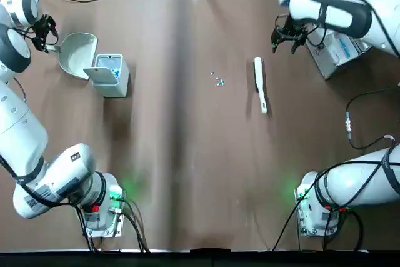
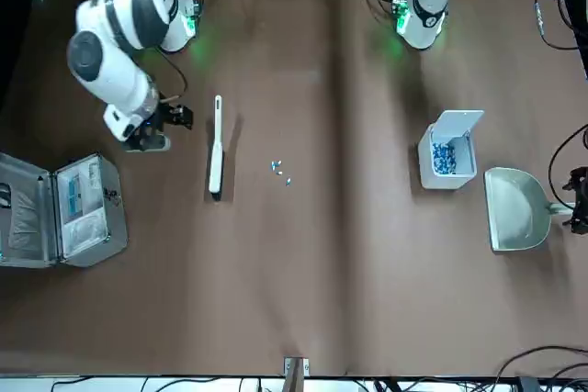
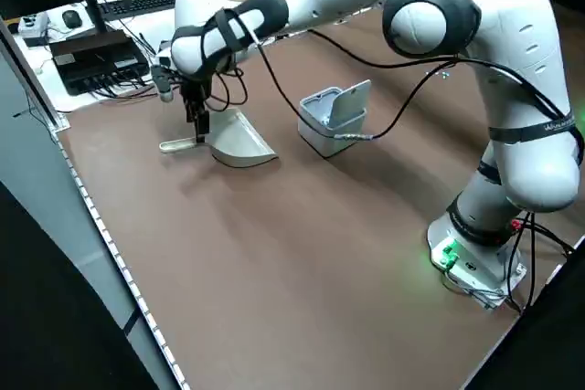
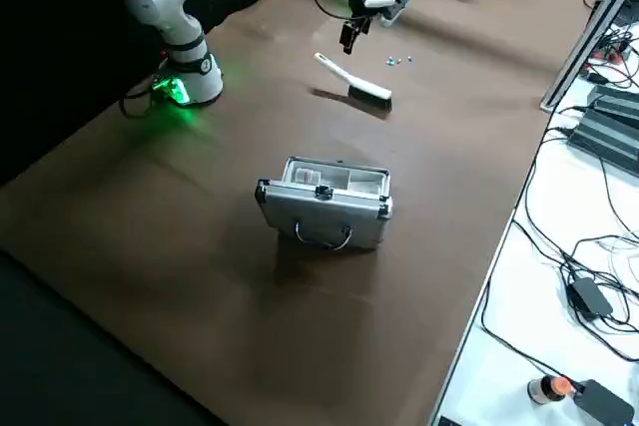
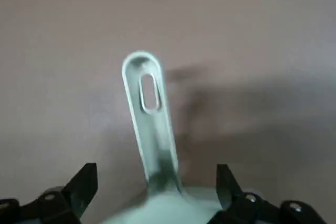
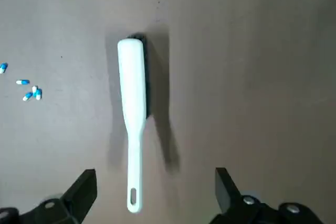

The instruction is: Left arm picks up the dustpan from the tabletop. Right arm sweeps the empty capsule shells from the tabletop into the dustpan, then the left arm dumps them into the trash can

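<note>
Where the near part of the tabletop [image 1: 200,204] meets the middle, a slim white brush [image 1: 259,82] is seen lying with its bristled end away from the robot. To its left, 5 blue-and-white capsule shells [image 6: 37,93] are scattered loosely. Well left of them, a small bin [image 2: 447,167] is stood with its lid open, blue bits being visible inside. Slightly farther out, just beside the bin, the dustpan [image 1: 78,54] is rested on the tabletop. At its handle, the left gripper [image 5: 157,187] is held open, 1 finger on either side. Beyond the brush and to its right, the right gripper [image 6: 156,190] is held open and empty above the tabletop, near the silver case [image 2: 92,211].
</note>
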`<act>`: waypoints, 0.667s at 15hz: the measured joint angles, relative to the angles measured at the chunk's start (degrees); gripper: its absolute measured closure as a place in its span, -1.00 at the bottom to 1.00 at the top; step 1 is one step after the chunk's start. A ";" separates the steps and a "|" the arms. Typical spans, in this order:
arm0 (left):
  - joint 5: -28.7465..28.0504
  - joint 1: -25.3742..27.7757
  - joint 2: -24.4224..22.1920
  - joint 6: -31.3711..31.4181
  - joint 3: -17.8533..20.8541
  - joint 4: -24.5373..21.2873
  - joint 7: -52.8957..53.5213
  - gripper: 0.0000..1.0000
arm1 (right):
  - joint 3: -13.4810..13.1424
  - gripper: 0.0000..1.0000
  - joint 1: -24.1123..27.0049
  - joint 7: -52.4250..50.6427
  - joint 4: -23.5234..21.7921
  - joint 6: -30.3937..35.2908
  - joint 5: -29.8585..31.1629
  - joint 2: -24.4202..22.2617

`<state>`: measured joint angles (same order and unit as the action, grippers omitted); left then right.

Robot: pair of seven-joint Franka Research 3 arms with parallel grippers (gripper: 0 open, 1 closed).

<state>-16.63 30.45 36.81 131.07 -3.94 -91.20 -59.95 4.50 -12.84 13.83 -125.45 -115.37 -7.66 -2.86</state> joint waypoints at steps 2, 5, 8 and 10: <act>-1.02 0.26 1.83 3.64 1.77 -0.01 -0.01 -1.00 | 0.02 -0.98 -2.91 4.17 -5.10 -7.64 -0.02 0.00; -1.09 0.35 2.92 6.13 2.75 -0.01 -0.01 -1.00 | 0.03 -0.97 -6.51 8.54 -8.80 -12.52 -0.03 0.00; -1.13 0.35 3.29 7.08 3.26 -0.01 -0.01 -0.99 | 0.04 -0.96 -10.29 11.64 -11.96 -18.21 -0.05 0.21; -1.14 0.35 3.32 7.43 3.52 0.00 -0.01 -0.94 | 0.03 -0.92 -12.27 12.69 -15.18 -23.44 -0.06 0.66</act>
<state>-17.77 30.80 40.13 138.50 -0.42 -91.20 -59.95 4.53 -25.11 26.52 -140.64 -138.81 -7.72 -2.21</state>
